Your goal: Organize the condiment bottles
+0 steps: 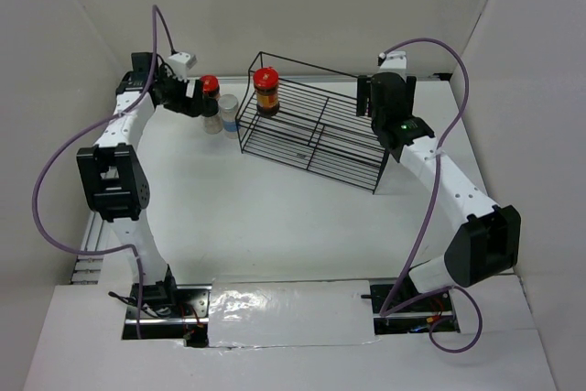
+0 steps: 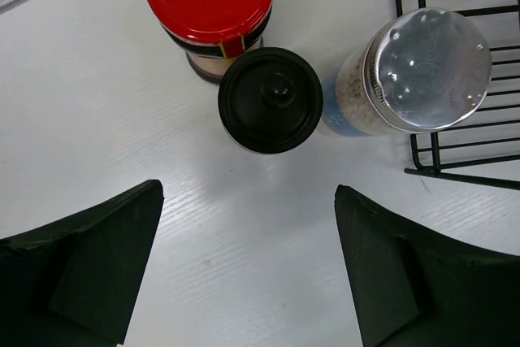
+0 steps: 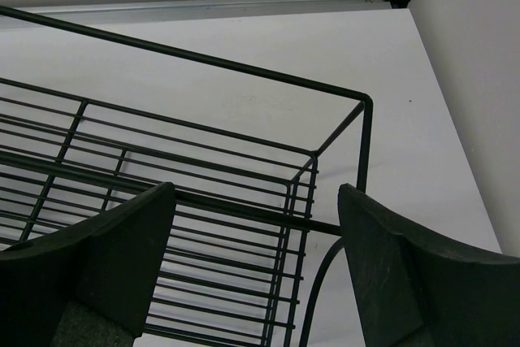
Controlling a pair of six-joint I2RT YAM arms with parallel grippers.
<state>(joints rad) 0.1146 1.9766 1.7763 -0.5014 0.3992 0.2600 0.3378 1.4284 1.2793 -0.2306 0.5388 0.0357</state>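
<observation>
While the right gripper (image 3: pixel 256 274) hovers open-jawed over the black wire rack (image 1: pixel 316 139), the left gripper (image 2: pixel 248 266), jaws likewise open, probably must advance to straddle the clear black-capped jar (image 2: pixel 270 100).

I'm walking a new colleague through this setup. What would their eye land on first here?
The black wire rack at the back of the table, with a red-capped jar standing at its left end. Just left of it, three more cluster on the table: a second red jar, a black-capped jar and a pale jar, with the open left gripper hovering over them. The right gripper, also open, hangs above the rack's right end.
</observation>
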